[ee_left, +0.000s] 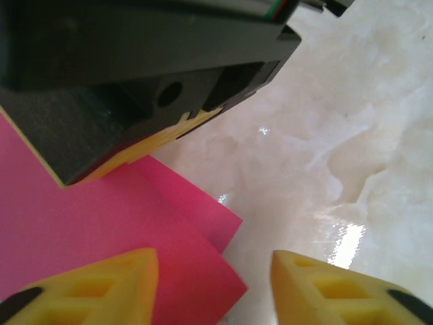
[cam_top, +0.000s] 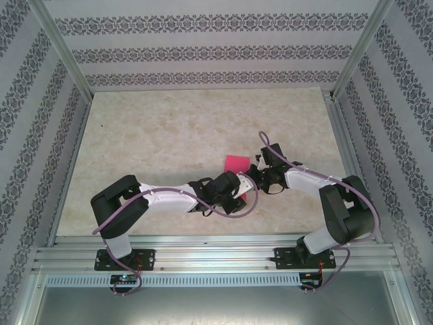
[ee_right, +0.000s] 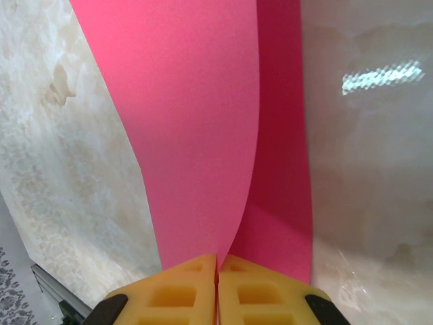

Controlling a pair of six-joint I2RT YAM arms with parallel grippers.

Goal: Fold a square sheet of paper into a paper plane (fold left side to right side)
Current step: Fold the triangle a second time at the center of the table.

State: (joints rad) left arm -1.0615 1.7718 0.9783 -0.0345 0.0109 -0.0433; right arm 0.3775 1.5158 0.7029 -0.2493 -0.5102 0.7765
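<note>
Marble table (cam_top: 169,135) | right end effector (ee_right: 217,284) pinches paper (ee_right: 203,135) | left end effector (ee_left: 215,284) parted

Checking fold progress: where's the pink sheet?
Top view: pink sheet sits on the table, right of centre. The right pincer is shut on its edge; left pincer hovers over a corner.

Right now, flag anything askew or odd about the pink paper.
The folded pink sheet is askew: in the left wrist view its two layers' corners miss each other, one poking past the other. In the right wrist view the top layer bows up, uncreased.
</note>
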